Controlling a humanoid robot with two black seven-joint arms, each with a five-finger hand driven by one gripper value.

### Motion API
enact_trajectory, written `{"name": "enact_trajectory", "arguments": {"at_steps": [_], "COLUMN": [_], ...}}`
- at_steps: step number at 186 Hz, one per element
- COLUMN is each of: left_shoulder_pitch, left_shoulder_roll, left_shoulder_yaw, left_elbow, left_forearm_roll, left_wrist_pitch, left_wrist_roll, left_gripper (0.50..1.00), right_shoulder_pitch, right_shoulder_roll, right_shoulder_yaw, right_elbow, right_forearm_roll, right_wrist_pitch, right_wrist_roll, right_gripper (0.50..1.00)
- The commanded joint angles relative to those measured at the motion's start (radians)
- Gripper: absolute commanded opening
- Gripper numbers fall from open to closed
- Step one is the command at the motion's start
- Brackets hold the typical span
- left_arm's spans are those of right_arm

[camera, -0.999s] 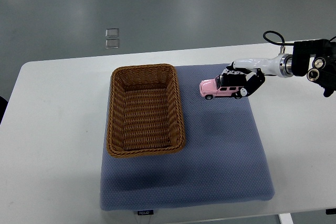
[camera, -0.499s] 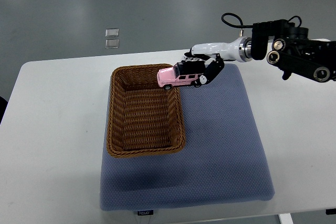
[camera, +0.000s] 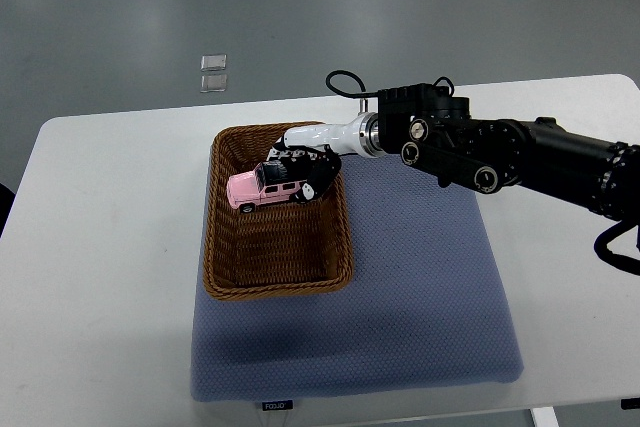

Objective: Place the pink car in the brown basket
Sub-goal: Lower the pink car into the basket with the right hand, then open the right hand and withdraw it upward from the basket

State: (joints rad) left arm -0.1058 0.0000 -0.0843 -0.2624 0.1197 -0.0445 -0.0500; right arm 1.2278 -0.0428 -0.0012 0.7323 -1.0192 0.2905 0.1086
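Observation:
The pink car (camera: 262,187) is a small toy SUV, held above the far half of the brown basket (camera: 275,285). My right hand (camera: 300,169) is shut on the car's rear and roof, its black fingers wrapped around it. The right arm (camera: 500,152) reaches in from the right edge across the blue mat. The basket is a rectangular wicker one standing on the mat's left part, with nothing lying on its visible floor. The left arm is out of the picture.
A blue-grey padded mat (camera: 420,297) covers the middle of the white table (camera: 100,277). Two small square plates (camera: 212,71) lie on the grey floor beyond the table.
The right arm has swung left, carrying the pink car from over the mat, past the basket's right rim, to above the basket's inside. The hand's hold on the car stayed the same.

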Motion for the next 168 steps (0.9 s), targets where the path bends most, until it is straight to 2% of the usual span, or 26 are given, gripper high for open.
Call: {"name": "enact_trajectory", "arguments": {"at_steps": [1, 14, 34, 42, 44, 46, 53, 65, 107, 144, 168], "left_shoulder_pitch": [0.000, 0.000, 0.000, 0.000, 0.000, 0.000, 0.000, 0.000, 0.000, 0.000, 0.000], "left_shoulder_roll": [0.000, 0.000, 0.000, 0.000, 0.000, 0.000, 0.000, 0.000, 0.000, 0.000, 0.000], "left_shoulder_yaw": [0.000, 0.000, 0.000, 0.000, 0.000, 0.000, 0.000, 0.000, 0.000, 0.001, 0.000], "left_elbow": [0.002, 0.002, 0.003, 0.003, 0.005, 0.005, 0.005, 0.005, 0.005, 0.003, 0.000], "left_forearm_roll": [0.000, 0.000, 0.000, 0.000, 0.000, 0.000, 0.000, 0.000, 0.000, 0.000, 0.000], "left_wrist_pitch": [0.000, 0.000, 0.000, 0.000, 0.000, 0.000, 0.000, 0.000, 0.000, 0.000, 0.000], "left_wrist_roll": [-0.001, 0.001, 0.001, 0.001, -0.001, -0.001, 0.001, 0.001, 0.001, 0.002, 0.002], "left_gripper": [1.000, 1.000, 1.000, 1.000, 1.000, 1.000, 1.000, 1.000, 1.000, 1.000, 1.000], "right_shoulder_pitch": [-0.013, -0.030, -0.040, -0.047, -0.048, -0.048, -0.053, -0.053, -0.040, -0.068, -0.209], "right_shoulder_roll": [0.015, 0.020, 0.021, 0.026, 0.029, 0.029, 0.037, 0.038, 0.011, -0.097, -0.126], "right_shoulder_yaw": [-0.008, -0.006, -0.006, -0.006, -0.006, -0.006, -0.006, 0.000, 0.064, 0.377, 0.642], "right_elbow": [-0.019, -0.036, -0.044, -0.045, -0.045, -0.045, -0.045, -0.047, -0.047, -0.034, -0.033], "right_forearm_roll": [-0.001, -0.001, -0.001, -0.001, -0.001, -0.001, -0.001, 0.002, 0.018, 0.100, 0.298], "right_wrist_pitch": [-0.007, -0.010, -0.028, -0.028, -0.028, -0.028, -0.030, -0.030, -0.030, -0.017, -0.016], "right_wrist_roll": [0.000, 0.000, 0.002, 0.002, 0.002, 0.002, 0.002, 0.002, 0.002, 0.013, 0.048], "right_gripper": [0.500, 0.580, 0.629, 0.701, 0.739, 0.740, 0.819, 0.907, 0.913, 0.913, 0.913]}}
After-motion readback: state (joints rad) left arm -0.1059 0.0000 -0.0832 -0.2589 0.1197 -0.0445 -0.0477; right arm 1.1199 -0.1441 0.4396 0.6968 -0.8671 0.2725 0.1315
